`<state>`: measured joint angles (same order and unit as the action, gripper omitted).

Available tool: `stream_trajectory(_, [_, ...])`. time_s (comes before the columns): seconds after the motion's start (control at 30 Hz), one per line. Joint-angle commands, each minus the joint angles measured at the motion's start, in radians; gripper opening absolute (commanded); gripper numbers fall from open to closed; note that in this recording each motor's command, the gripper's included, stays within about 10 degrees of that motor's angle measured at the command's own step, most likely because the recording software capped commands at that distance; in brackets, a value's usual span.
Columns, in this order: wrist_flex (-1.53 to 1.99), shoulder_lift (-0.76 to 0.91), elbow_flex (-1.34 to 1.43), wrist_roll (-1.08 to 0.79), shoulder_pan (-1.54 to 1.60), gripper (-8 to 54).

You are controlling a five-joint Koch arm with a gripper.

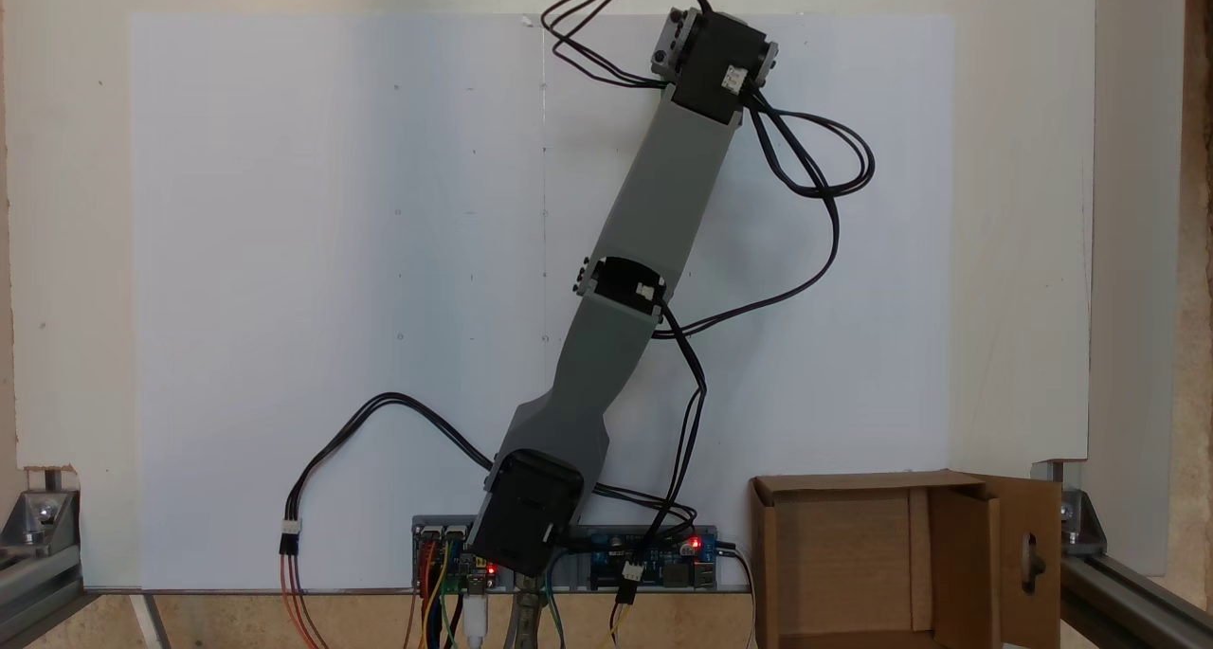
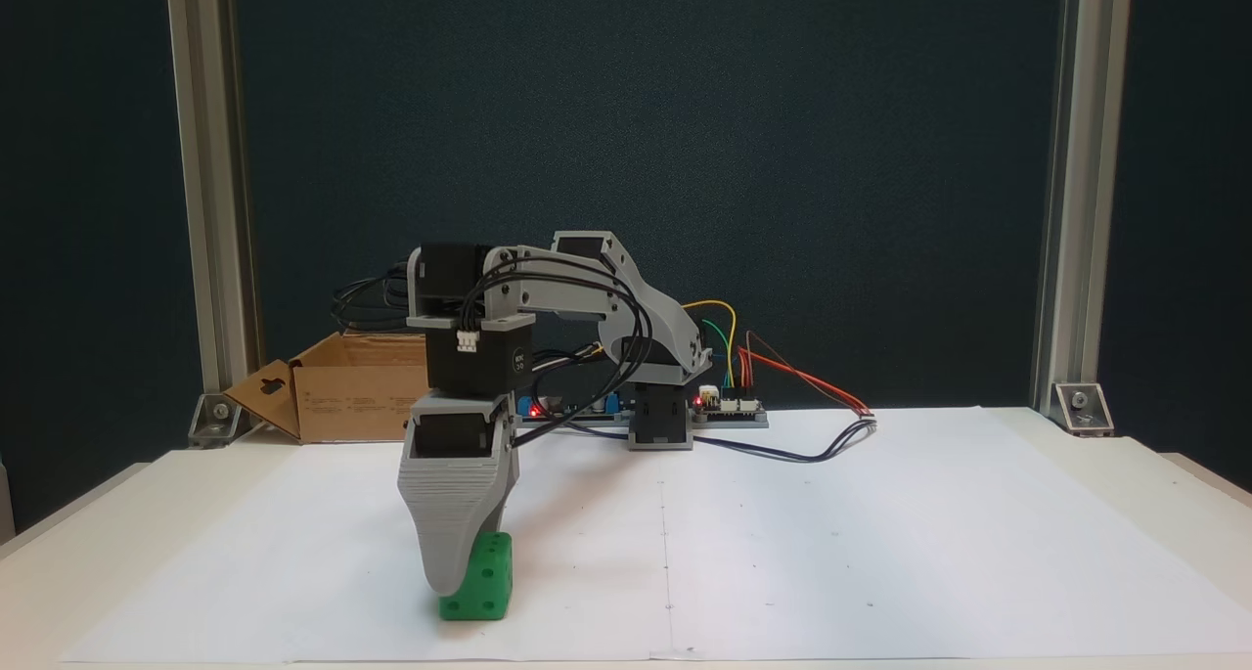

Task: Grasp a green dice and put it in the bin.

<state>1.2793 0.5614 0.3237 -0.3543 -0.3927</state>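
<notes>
1. In the fixed view from above, a white paper sheet (image 1: 332, 298) covers most of a pale table (image 1: 1023, 251). The grey arm (image 1: 654, 223) reaches from its base at the near edge toward the far right. Black cables (image 1: 815, 175) loop off it. The bin (image 1: 900, 559), open-topped, sits at the near right corner, its flap with the oval cutout on the right; its lower part is cut off by the picture's edge. Aluminium rails (image 1: 38, 545) frame the corners.

2. In the fixed view from the front, a dark blue-green wall (image 2: 782, 161) stands behind the table, with metal posts (image 2: 210, 191) at each side. The gripper (image 2: 452, 577) points down at the near left of the sheet, against the green dice (image 2: 481, 577), which rests on the paper. One broad grey jaw covers the dice's left side; the other jaw is hidden, so I cannot tell whether they are clamped. The bin lies far left, partly behind the arm.
</notes>
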Motion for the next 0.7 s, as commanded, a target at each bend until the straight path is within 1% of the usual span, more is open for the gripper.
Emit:
stream_trajectory(0.0, [-0.011,0.012,-0.057,0.052,0.002,43.1])
stream_trajectory(0.67, [-0.020,-0.015,-0.055,0.051,0.008,42.1])
